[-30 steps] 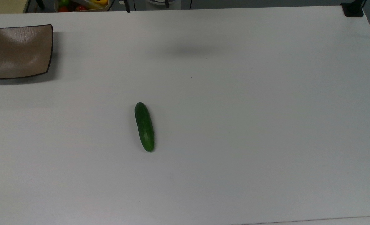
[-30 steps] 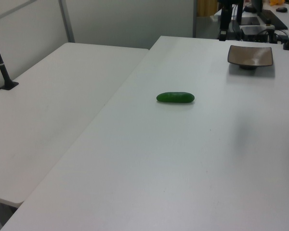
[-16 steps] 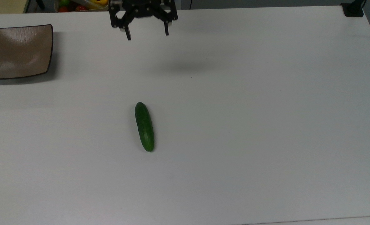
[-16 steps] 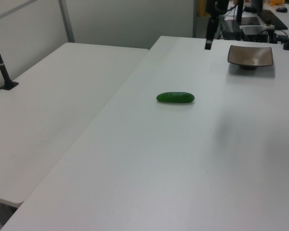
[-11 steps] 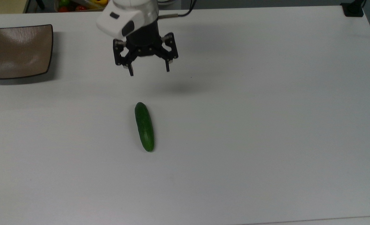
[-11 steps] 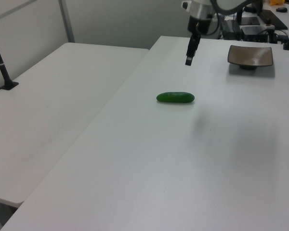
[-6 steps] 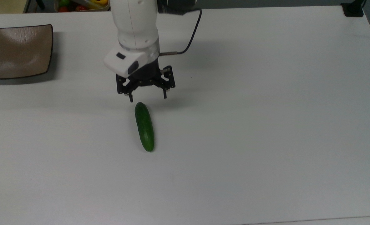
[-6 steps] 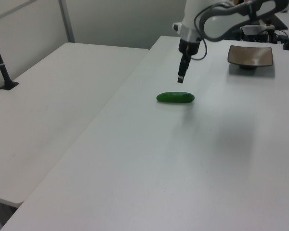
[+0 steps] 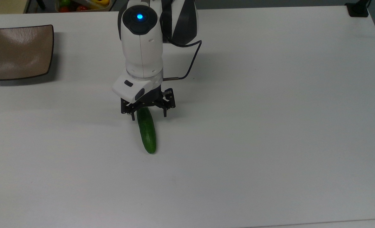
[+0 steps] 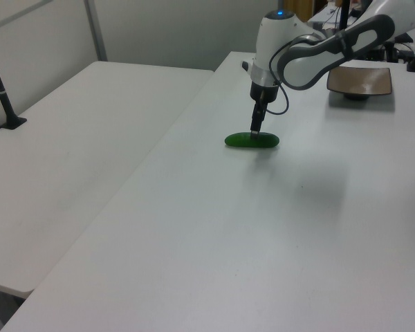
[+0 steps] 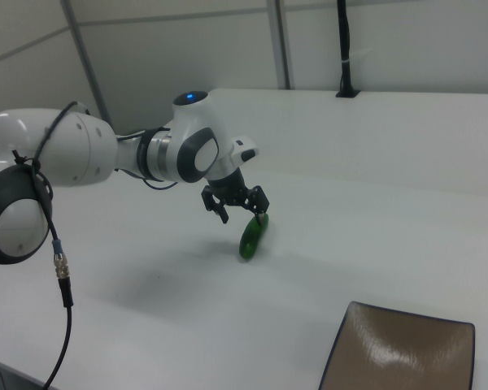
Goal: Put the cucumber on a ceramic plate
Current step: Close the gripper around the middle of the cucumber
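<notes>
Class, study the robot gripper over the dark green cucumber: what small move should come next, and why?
Probably close the fingers. The open gripper straddles one end of the short dark green cucumber, which lies flat on the white table, far from the square brown ceramic plate.

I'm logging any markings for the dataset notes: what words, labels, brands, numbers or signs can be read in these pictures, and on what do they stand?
None can be read.
The cucumber, the ceramic plate and the table bear no text.
The white arm shows a blue light and dark spots, no legible lettering.
The gripper carries no readable mark.
</notes>
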You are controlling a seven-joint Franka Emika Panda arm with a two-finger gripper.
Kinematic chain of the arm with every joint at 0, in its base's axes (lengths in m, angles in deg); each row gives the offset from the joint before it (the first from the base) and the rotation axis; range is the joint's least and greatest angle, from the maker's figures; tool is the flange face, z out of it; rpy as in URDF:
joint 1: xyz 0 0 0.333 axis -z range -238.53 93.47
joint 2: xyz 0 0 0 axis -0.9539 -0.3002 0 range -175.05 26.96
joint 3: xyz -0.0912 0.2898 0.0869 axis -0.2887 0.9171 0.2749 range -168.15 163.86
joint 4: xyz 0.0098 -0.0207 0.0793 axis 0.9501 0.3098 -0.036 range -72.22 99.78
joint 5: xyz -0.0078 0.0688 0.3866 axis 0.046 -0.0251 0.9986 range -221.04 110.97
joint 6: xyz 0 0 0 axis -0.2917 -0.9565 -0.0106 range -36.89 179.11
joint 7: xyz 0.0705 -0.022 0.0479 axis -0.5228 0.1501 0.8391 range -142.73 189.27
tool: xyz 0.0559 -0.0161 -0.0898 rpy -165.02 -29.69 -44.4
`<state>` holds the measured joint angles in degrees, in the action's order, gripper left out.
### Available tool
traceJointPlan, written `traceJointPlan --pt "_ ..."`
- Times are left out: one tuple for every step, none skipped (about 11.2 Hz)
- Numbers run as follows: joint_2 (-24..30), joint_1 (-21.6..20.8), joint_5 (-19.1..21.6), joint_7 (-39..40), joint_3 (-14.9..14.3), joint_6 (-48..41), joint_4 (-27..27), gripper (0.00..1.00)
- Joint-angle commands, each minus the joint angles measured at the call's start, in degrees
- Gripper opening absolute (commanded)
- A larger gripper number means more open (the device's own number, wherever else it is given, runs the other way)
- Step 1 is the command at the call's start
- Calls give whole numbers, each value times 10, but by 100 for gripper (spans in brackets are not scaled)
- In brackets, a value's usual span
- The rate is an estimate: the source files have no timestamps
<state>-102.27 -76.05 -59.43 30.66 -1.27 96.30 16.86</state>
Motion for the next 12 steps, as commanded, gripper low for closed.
traceJointPlan --pt "-45 1 -29 -19 2 7 -42 100" --pt "-56 3 -29 -19 2 7 -54 100" --pt "-65 4 -33 -19 2 7 -55 100" --pt "-67 4 -39 -19 2 8 -56 100" --pt "-68 4 -44 -19 2 8 -56 100" --pt "-73 4 -44 -19 2 8 -56 100" --pt "-75 4 -45 -19 2 8 -57 100" --pt "-77 4 -46 -19 2 8 -57 100" --pt "-78 4 -50 -19 2 8 -58 100" --pt "-78 4 -58 -19 3 7 -57 97" --pt "-78 4 -58 -19 3 7 -57 93" --pt "-78 4 -59 -19 3 7 -57 86"
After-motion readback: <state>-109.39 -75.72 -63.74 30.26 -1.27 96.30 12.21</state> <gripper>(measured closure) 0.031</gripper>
